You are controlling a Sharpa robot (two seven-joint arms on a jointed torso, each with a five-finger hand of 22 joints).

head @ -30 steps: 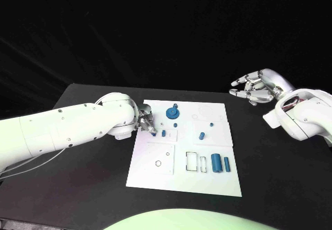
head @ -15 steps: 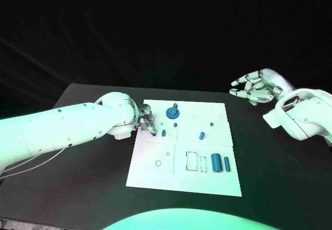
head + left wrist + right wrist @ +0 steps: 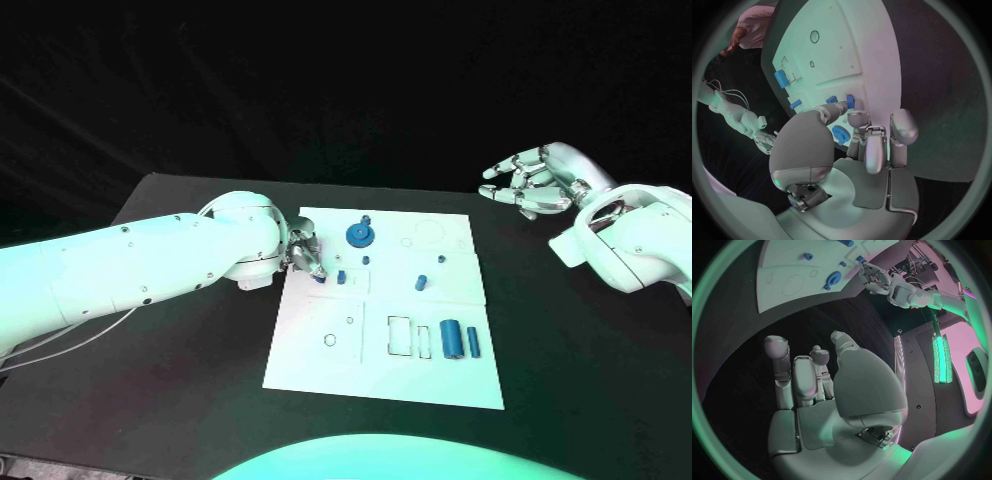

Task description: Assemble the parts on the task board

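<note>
Working at the black desk [image 3: 188, 340], we see the white task board [image 3: 325, 360] in its middle, open room all round. Our left robot hand [image 3: 304, 252] pinches a small blue part [image 3: 319, 280] at the board's left edge; we judge seating comes next. Our right robot hand [image 3: 531, 183] hovers loosely curled, well apart.

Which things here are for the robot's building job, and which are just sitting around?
For the job:
task board
blue gear-shaped part
large blue cylinder
thin blue cylinder
small blue pegs
left hand, over the board's left edge

Just around:
black table
right hand, raised off to the board's far right, holding nothing
</note>
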